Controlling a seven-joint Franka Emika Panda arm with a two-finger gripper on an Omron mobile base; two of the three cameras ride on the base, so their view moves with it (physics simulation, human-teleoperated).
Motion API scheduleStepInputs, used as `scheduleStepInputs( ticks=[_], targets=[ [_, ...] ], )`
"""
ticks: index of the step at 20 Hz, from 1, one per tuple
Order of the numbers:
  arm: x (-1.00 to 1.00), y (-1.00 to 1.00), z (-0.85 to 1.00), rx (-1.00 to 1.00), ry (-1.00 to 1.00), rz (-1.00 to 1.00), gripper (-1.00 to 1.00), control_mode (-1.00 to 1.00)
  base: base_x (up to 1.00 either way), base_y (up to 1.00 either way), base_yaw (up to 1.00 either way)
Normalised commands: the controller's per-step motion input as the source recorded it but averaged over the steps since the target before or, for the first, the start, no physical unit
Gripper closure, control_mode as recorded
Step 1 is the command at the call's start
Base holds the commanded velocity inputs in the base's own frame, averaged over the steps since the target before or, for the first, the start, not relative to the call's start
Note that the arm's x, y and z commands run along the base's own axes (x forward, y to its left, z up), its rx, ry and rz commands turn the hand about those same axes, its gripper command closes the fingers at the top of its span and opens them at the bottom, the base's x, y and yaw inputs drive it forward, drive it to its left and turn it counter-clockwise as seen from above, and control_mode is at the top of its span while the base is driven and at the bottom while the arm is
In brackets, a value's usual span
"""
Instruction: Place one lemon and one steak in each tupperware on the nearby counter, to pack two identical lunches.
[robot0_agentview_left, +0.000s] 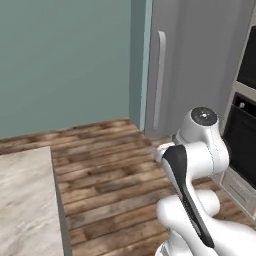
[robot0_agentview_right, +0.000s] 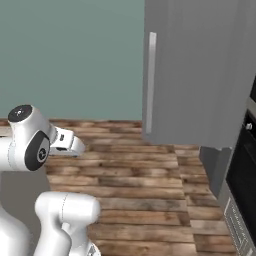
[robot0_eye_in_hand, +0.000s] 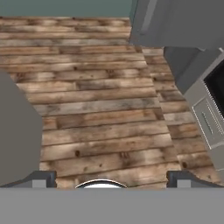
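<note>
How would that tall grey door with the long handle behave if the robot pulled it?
The tall grey door looks rigid and large, so it would probably feel heavy and swing rather than flex. Its long vertical handle looks smooth and slim, so fingers might slip along it. It seems unlikely to tip, though it ends above the wooden floor.

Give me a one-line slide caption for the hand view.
Open pincer looking down on wooden plank floor, grey fridge and oven front ahead to the right.
</note>
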Motion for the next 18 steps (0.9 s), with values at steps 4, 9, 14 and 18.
scheduleStepInputs(
  ticks=[4, 9, 14, 18],
  targets=[
    [0.00, 0.00, 0.00, 0.00, 0.00, 0.00, -1.00, 1.00, 1.00, 0.00, 0.00],
    [0.00, 0.00, 0.00, 0.00, 0.00, 0.00, -1.00, 1.00, 1.00, 0.00, 0.00],
    [0.00, 0.00, 0.00, 0.00, 0.00, 0.00, -1.00, 1.00, 1.00, 0.00, 0.00],
    [0.00, 0.00, 0.00, 0.00, 0.00, 0.00, -1.00, 1.00, 1.00, 0.00, 0.00]
  ],
)
